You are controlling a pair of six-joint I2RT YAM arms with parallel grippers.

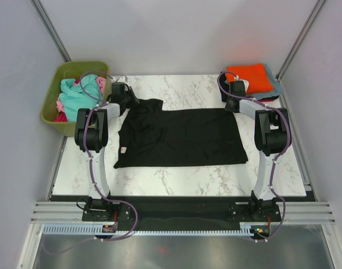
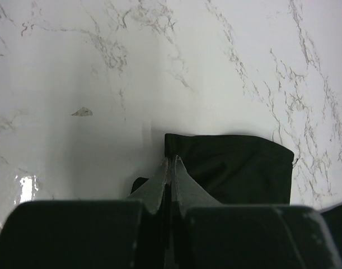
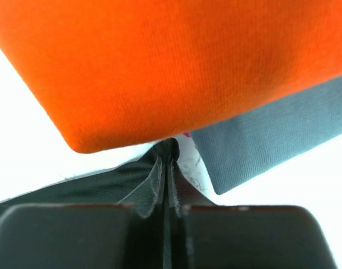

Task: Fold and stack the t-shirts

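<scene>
A large black t-shirt (image 1: 182, 137) lies spread on the marble table, a small white tag near its left edge. My left gripper (image 1: 124, 96) is shut on its far-left sleeve corner; in the left wrist view the fingertips (image 2: 171, 162) pinch the black cloth (image 2: 232, 168). My right gripper (image 1: 233, 96) is shut on the shirt's far-right corner; the right wrist view shows black cloth (image 3: 103, 188) pinched between the tips. A folded orange t-shirt (image 1: 250, 77) lies on a grey-blue one (image 1: 276, 88) at the far right, just ahead of the right gripper (image 3: 168, 157).
An olive-green tub (image 1: 52, 103) at the far left holds teal, pink and red shirts (image 1: 78, 92). Grey walls with metal posts enclose the table. The orange stack (image 3: 159, 61) and grey-blue cloth (image 3: 271, 140) almost touch the right fingers.
</scene>
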